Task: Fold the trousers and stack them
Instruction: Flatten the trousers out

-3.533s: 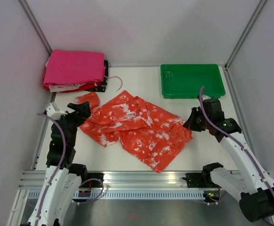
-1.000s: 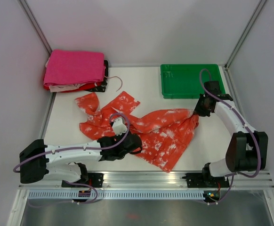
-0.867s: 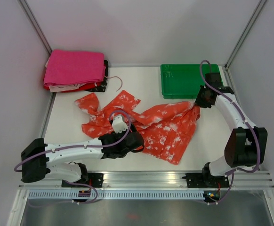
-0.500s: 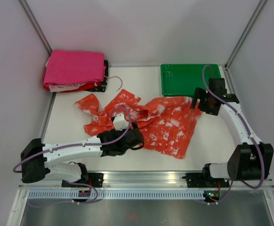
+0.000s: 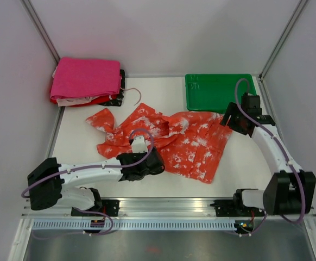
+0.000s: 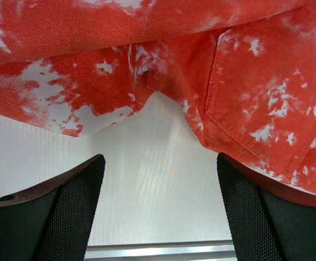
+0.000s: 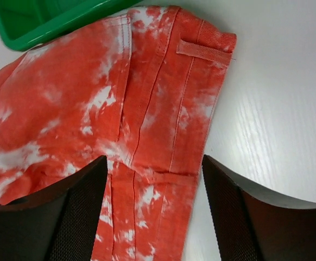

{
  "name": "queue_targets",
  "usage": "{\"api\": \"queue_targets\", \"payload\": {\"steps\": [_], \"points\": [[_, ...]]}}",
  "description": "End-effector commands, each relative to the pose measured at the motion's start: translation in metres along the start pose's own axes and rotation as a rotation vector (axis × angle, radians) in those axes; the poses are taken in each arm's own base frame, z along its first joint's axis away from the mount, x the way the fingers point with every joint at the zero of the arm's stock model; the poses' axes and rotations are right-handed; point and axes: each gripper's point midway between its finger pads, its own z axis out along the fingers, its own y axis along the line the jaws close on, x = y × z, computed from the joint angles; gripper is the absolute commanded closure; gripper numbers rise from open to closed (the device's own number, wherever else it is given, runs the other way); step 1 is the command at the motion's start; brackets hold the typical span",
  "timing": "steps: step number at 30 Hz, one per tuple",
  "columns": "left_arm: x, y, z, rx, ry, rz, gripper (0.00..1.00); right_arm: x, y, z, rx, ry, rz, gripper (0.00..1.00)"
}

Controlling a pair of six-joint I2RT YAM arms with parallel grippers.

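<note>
The trousers (image 5: pixel 185 144) are red with white blotches and lie spread and rumpled across the middle of the table. Their far edge reaches the front rim of the green tray (image 5: pixel 219 92). My left gripper (image 5: pixel 150 163) hovers open at their near edge. In the left wrist view, only bare table lies between that gripper's fingers (image 6: pixel 157 212), with the cloth (image 6: pixel 212 81) just beyond. My right gripper (image 5: pixel 229 117) is open above the waistband corner at the right. The right wrist view shows this gripper (image 7: pixel 155 212) spread over a seamed strip of the trousers, holding nothing.
A stack of folded clothes topped with pink (image 5: pixel 86 79) sits at the far left corner. The green tray's corner (image 7: pixel 33 16) lies close to the right gripper. White walls enclose the table, and a metal rail (image 5: pixel 163 205) runs along the near edge.
The right gripper was shut on the trousers and dragged them toward the tray. It has since opened and let go. The cloth now lies flatter, and the right gripper is at about the same height.
</note>
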Motion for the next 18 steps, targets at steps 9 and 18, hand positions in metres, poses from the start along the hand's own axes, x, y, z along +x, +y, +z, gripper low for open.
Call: {"api": "queue_targets", "payload": {"steps": [9,18], "points": [[0.008,-0.012,0.020,0.013,0.057,0.040,0.11,-0.088,0.037,0.100,-0.124,-0.184,0.396,0.23],[0.005,-0.008,0.028,0.012,0.093,0.044,0.11,-0.104,0.014,0.161,0.015,-0.253,0.630,0.24]]}}
